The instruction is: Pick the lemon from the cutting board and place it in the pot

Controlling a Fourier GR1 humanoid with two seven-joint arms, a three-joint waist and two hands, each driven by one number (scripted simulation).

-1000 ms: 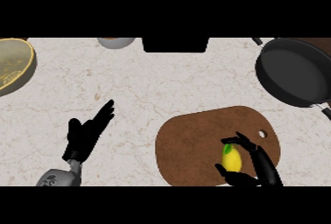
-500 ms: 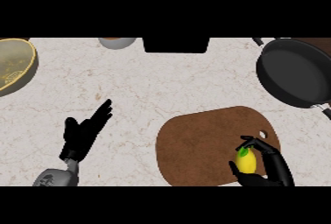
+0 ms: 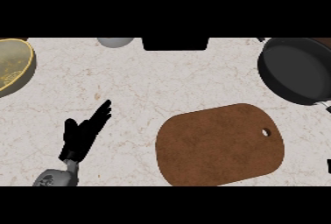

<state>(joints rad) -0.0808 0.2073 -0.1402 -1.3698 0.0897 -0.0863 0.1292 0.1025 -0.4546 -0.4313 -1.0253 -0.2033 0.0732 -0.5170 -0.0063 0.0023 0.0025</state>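
The brown cutting board (image 3: 220, 146) lies bare at the lower right of the counter. No lemon shows anywhere in the head view. The black pot (image 3: 298, 70), shallow like a pan, sits at the upper right, cut by the view's edge, and looks empty. Of my right hand only a small black sliver (image 3: 328, 166) shows at the right edge, beside the board. My left hand (image 3: 81, 135) rests open at the lower left, fingers straight and pointing up and to the right, touching nothing.
A yellow bowl (image 3: 13, 65) sits at the far left edge. A grey round object (image 3: 116, 41) and a black block (image 3: 174, 43) stand along the back edge. Pale marble counter (image 3: 168, 83) lies between the board and the back.
My right hand, curled round the lemon over the board's right part, has left the view to the right, taking the lemon with it. The left hand stays where it was.
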